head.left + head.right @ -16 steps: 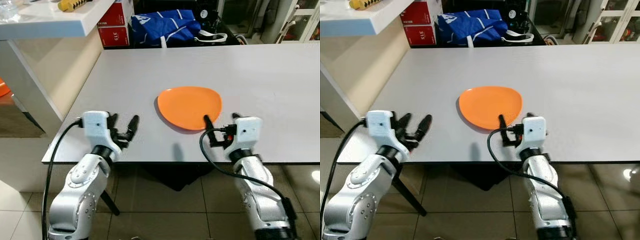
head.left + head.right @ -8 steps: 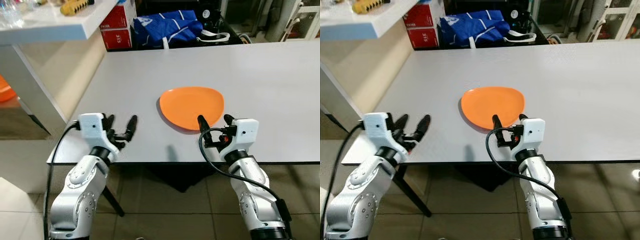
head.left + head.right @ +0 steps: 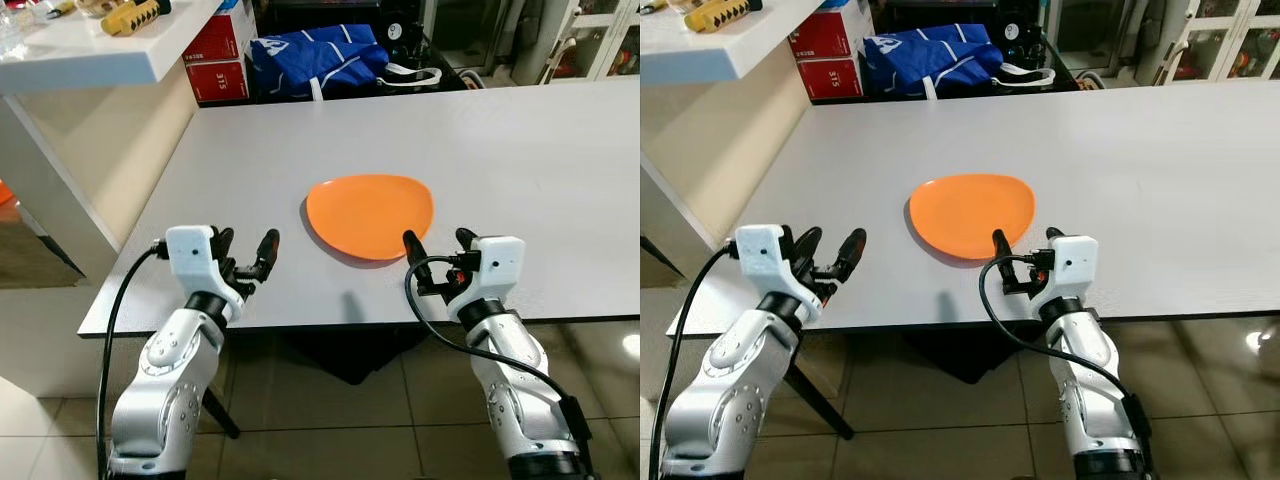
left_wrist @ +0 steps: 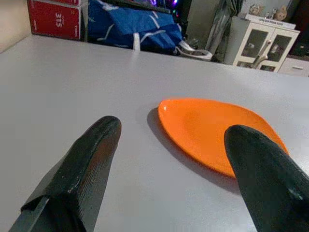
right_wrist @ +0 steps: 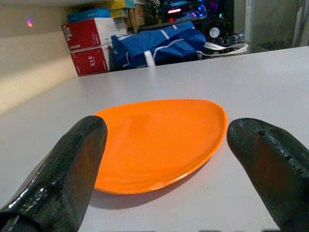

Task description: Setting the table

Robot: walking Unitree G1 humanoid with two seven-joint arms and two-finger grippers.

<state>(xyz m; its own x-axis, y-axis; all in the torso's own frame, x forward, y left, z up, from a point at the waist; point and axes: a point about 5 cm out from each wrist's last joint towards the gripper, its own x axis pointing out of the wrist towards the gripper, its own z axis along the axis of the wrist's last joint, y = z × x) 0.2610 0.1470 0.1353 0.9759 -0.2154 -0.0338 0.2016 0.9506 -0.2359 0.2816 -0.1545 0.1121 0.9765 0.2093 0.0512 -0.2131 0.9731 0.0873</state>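
Nearest, at the front edge of the grey counter [image 3: 560, 170]: left pincer [image 3: 246, 258] low over the surface, black fingers [image 4: 77, 174] spread wide with nothing between them. Level with it on the other side, right pincer [image 3: 437, 245], likewise parted and empty, one fingertip just at the near rim of the orange plate [image 3: 369, 214], touching or merely overlapping impossible to tell. Plate flat on the counter, directly ahead of the right pincer and ahead and to the inner side of the left pincer, clear of the left fingers. Black cable [image 3: 430, 320] looping below the right wrist, another down along the left arm. Beneath both arms, tiled floor [image 3: 330, 430]. Further out past the plate, bare counter top running to its far edge. Beyond that edge, ahead of the left pincer, a blue bag [image 3: 310, 60] with white straps, and beside it, further to the left, stacked red boxes [image 3: 222, 60], the lower marked 315. Off to the far left, a white shelf [image 3: 90, 55] higher than the counter, carrying a yellow object [image 3: 135, 12] of unclear kind. Far right, pale cabinet doors [image 3: 600, 40].
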